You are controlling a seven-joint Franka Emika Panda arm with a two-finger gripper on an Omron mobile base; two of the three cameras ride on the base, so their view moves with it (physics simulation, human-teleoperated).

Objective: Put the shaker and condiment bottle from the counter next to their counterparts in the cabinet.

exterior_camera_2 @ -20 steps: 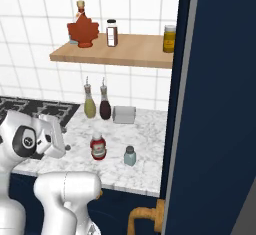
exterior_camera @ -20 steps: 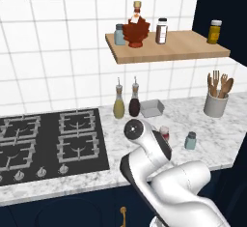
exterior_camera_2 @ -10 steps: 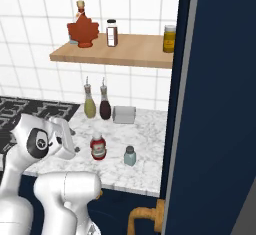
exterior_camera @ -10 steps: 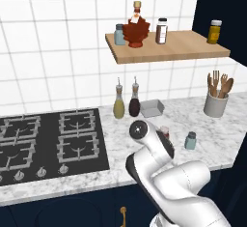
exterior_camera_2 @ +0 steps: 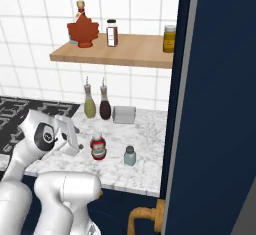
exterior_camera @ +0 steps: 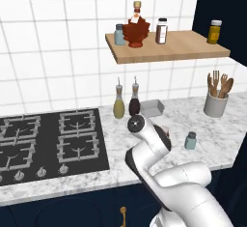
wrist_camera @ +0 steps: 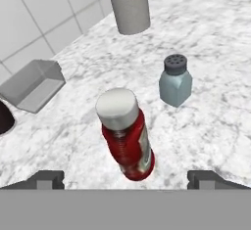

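Your gripper [wrist_camera: 125, 177] hangs spread wide and empty just to the left of the red bottle [wrist_camera: 126, 135], which stands upright on the counter [wrist_camera: 215, 102] with the shaker [wrist_camera: 175, 81] a little beyond it to the right; keep the white cap centred between the two fingertips [wrist_camera: 46, 179], move in sideways to the right so they pass either side of the body below the cap, and close only when both are level with the label, or the bottle may tip. No brand or wording can be read on the pale label band: it is too small to make out.
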